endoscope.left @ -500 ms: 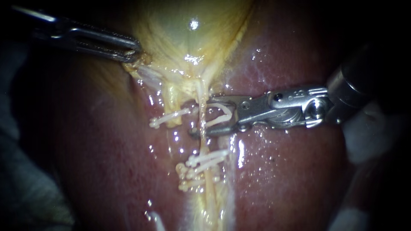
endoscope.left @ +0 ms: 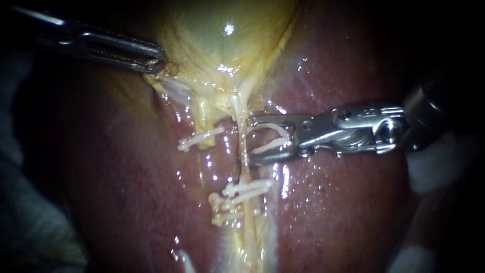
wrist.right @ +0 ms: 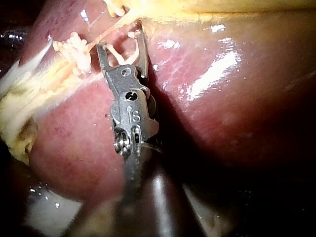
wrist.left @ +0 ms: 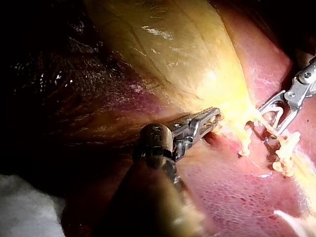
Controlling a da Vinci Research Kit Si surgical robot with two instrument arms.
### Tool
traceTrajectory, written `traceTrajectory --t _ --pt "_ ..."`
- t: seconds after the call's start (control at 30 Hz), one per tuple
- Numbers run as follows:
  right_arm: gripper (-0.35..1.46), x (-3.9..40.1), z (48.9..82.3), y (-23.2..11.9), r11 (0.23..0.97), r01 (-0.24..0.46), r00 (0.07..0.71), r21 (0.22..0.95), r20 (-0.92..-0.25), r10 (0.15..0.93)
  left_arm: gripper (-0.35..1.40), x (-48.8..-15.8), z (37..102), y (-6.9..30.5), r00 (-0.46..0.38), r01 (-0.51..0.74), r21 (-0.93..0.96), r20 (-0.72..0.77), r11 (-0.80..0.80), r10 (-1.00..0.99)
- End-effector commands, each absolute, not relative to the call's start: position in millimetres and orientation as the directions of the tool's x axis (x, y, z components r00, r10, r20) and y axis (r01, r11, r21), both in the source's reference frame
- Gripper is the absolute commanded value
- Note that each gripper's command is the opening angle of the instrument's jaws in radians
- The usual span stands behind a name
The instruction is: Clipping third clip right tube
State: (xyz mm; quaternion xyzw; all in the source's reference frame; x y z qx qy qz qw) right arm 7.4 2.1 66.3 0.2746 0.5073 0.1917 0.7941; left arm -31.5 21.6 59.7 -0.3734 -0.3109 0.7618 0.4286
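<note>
right instrument (endoscope.left: 245, 139) holding clip (endoscope.left: 277, 130) (spread wide), at tube (endoscope.left: 244, 149)

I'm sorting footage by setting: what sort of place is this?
Likely a surgical bench set-up, seen close up by endoscope: a wet liver and gallbladder fill the view, the left tool grips the gallbladder, and the right tool holds a white clip by a tube.
</note>
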Motion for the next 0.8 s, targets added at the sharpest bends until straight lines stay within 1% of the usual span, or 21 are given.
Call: traceTrajectory --t 0.03,0.2,0.53,0.7,0.8 --pt "0.45 7.3 66.3 2.1 0.768 -0.023 0.403 0.64 -0.698 0.593 -0.35 -31.4 59.7 21.6 -0.353 -0.422 -0.793 -0.303 -0.44 0.885" --pt "0.46 6.9 66.0 2.4 0.714 -0.016 0.367 0.7 -0.66 0.655 -0.35 -31.4 59.6 21.6 -0.353 -0.421 -0.793 -0.303 -0.44 0.885" --pt "0.48 7.0 65.3 2.8 0.62 -0.005 0.307 0.784 -0.589 0.747 -0.35 -31.3 59.6 21.6 -0.354 -0.421 -0.793 -0.303 -0.44 0.885" --pt "0.48 7.2 65.2 2.8 0.591 -0.006 0.295 0.807 -0.563 0.772 -0.35 -31.3 59.6 21.6 -0.354 -0.421 -0.794 -0.303 -0.439 0.885" --pt "0.48 7.4 65.1 2.8 0.585 -0.004 0.294 0.811 -0.559 0.776 -0.35 -31.3 59.6 21.6 -0.352 -0.423 -0.792 -0.303 -0.44 0.885"
